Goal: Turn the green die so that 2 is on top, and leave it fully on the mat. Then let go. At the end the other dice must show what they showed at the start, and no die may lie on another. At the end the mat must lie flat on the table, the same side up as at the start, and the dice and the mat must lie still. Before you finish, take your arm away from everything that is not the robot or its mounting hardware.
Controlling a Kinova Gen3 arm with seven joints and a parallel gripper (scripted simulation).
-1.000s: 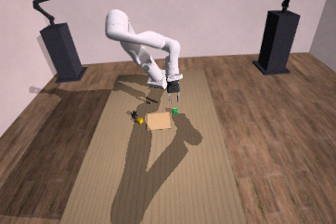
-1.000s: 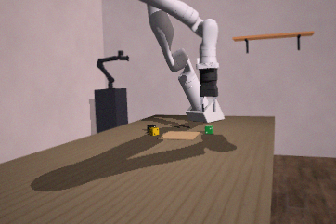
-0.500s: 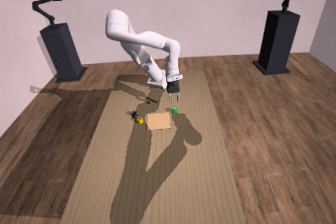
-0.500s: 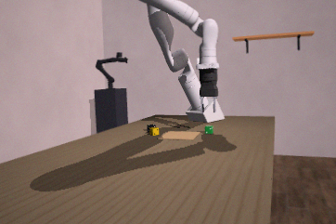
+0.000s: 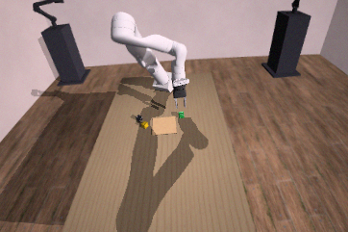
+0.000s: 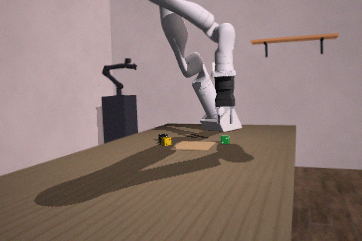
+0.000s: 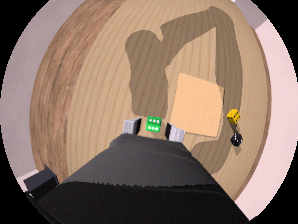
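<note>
The green die (image 5: 181, 115) (image 6: 225, 139) (image 7: 154, 123) lies on the table just off the tan mat (image 5: 163, 125) (image 6: 195, 145) (image 7: 197, 106), beside the mat's edge. In the wrist view its top face shows six white pips. My gripper (image 5: 181, 105) (image 6: 226, 120) (image 7: 153, 126) is open and empty. It hangs straight above the green die, with a finger on either side of it in the wrist view and a gap below the fingertips. A yellow die (image 5: 144, 125) (image 6: 167, 141) (image 7: 233, 117) and a black die (image 5: 138, 118) (image 6: 162, 135) (image 7: 236, 139) lie on the table at the mat's other side.
The long table (image 5: 159, 187) (image 6: 150, 199) carries the arm's shadow. Two black pedestals with small arms (image 5: 64, 52) (image 5: 287, 42) stand on the wooden floor behind. A wall shelf (image 6: 294, 39) is at the right.
</note>
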